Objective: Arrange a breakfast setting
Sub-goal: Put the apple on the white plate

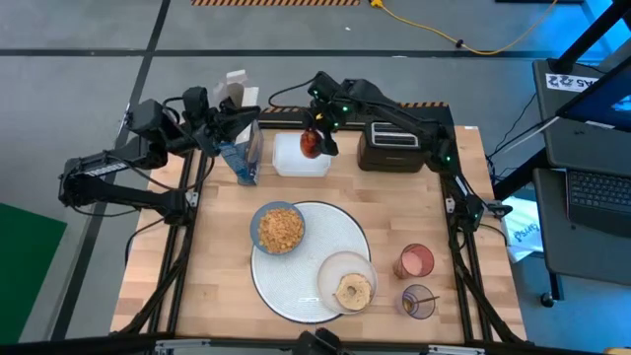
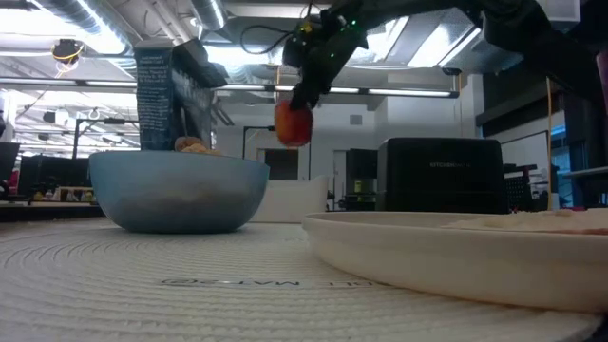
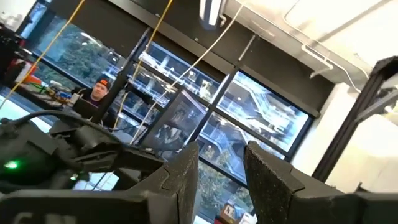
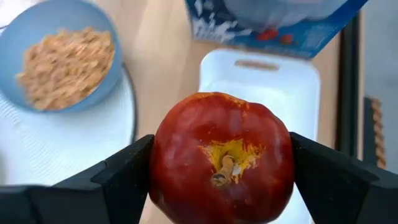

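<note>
Breakfast things lie on the pale wooden table (image 1: 207, 296), biggest first: the large round white woven mat (image 1: 296, 286), then on its far-left part the blue bowl (image 1: 278, 228) heaped with tan cereal (image 1: 280, 227), and on its near-right edge the small cream plate (image 1: 347, 279) carrying a bagel (image 1: 353, 291). Right of the mat stand 2 tumblers, the pink one (image 1: 414, 261) and the purple one (image 1: 419, 301) with a thin spoon (image 1: 427, 298) in it. Above the white square tub (image 1: 299, 158), the right gripper (image 4: 219, 171) pinches the red apple (image 4: 221, 158) between both fingers, stem towards its camera. The left gripper (image 3: 221, 177) hangs beside the blue carton (image 1: 242, 153), fingers slightly parted on nothing.
</note>
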`<state>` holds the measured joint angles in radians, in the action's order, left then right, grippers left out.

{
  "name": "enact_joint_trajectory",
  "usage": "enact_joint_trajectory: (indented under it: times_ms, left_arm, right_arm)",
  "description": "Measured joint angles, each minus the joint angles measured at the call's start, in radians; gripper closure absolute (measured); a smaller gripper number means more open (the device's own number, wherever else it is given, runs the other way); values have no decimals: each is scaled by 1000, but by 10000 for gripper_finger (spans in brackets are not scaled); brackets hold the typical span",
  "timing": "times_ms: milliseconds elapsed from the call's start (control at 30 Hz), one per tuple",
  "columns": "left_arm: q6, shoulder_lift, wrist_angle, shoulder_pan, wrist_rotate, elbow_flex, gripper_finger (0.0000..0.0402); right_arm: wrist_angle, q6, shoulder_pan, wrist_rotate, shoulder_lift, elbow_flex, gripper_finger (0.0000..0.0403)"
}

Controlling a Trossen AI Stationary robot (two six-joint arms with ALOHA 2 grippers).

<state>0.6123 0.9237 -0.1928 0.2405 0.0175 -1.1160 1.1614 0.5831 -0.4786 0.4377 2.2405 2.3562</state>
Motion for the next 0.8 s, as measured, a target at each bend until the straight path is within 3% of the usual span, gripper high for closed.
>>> enact_joint_trajectory:
  times_ms: [133,300,633,800]
  left_arm:
    - [-40,0,0,0,27,0,282]
    - [-93,0,0,0,27,0,282]
    - [-103,0,0,0,73,0,282]
    - [-97,0,0,0,82,0,282]
  right_arm:
    - [112,-2,4,4,-40,0,72]
    - [205,-29,20,158,-65,-25,72]
    - [250,-33,161,145,-65,-63,72]
    - [220,-41,198,103,-109,-235,72]
